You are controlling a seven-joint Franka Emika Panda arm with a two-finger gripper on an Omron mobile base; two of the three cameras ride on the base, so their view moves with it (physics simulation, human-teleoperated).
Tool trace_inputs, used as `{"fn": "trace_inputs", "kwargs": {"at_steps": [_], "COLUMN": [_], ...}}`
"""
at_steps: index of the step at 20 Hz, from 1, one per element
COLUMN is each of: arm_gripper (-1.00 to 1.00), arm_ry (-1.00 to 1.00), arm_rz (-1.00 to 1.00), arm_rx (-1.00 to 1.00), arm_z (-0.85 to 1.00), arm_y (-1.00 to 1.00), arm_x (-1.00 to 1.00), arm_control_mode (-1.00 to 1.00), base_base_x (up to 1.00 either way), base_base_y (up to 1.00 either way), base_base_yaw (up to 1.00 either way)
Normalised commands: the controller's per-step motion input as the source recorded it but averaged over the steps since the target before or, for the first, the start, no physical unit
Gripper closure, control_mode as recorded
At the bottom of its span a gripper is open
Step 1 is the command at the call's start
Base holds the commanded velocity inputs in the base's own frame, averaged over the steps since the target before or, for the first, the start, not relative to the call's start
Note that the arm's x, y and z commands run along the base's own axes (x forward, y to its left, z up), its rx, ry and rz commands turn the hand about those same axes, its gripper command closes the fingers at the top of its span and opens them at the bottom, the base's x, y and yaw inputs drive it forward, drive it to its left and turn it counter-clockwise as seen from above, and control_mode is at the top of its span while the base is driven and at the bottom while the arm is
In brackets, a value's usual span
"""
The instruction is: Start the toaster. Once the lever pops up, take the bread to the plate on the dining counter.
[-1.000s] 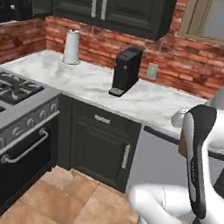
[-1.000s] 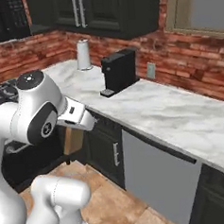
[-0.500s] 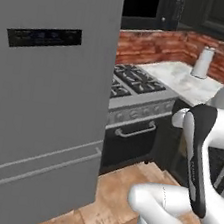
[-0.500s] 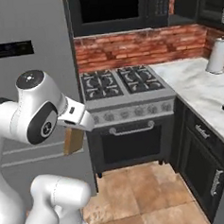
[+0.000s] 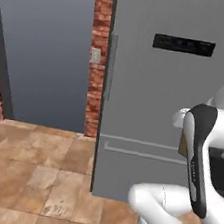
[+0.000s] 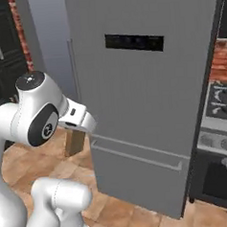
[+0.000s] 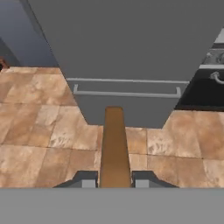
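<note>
My pincer (image 7: 113, 180): closed tight on the bread (image 7: 114, 144), one finger (image 7: 85, 178) pressed to each flat face. Bread: tan slice, held edge-on, sticking out past my tips, carried in the air over the tiled floor (image 7: 39, 131). Fridge (image 6: 147, 89): tall grey, straight ahead, dark panel on its door, long handle on the lower drawer. Stove (image 6: 223, 141): just right of fridge. Brick pillar (image 5: 97, 56): left of fridge.

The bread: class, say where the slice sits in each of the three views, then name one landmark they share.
Left base view: the bread is a sliver at right, behind the arm.
Right base view: left of centre, hanging below the hand.
Hand view: bottom centre, edge-on between the jaws.
Shared landmark: the grey fridge.
</note>
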Motion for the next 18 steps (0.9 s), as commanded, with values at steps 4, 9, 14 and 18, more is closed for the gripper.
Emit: {"fn": "trace_inputs", "kwargs": {"at_steps": [4, 9, 14, 18], "arm_gripper": [1.00, 1.00, 1.00, 1.00], "arm_ry": [0.00, 0.00, 0.00, 0.00], "arm_rz": [0.00, 0.00, 0.00, 0.00], "arm_rx": [0.00, 0.00, 0.00, 0.00], "arm_z": [0.00, 0.00, 0.00, 0.00], "arm_y": [0.00, 0.00, 0.00, 0.00], "arm_x": [0.00, 0.00, 0.00, 0.00], "arm_control_mode": [1.00, 1.00, 1.00, 1.00], "base_base_x": [-0.25, -0.05, -0.01, 0.18], "base_base_y": [0.57, 0.55, 0.48, 0.49], "base_base_yaw": [0.95, 0.93, 0.94, 0.81]}}
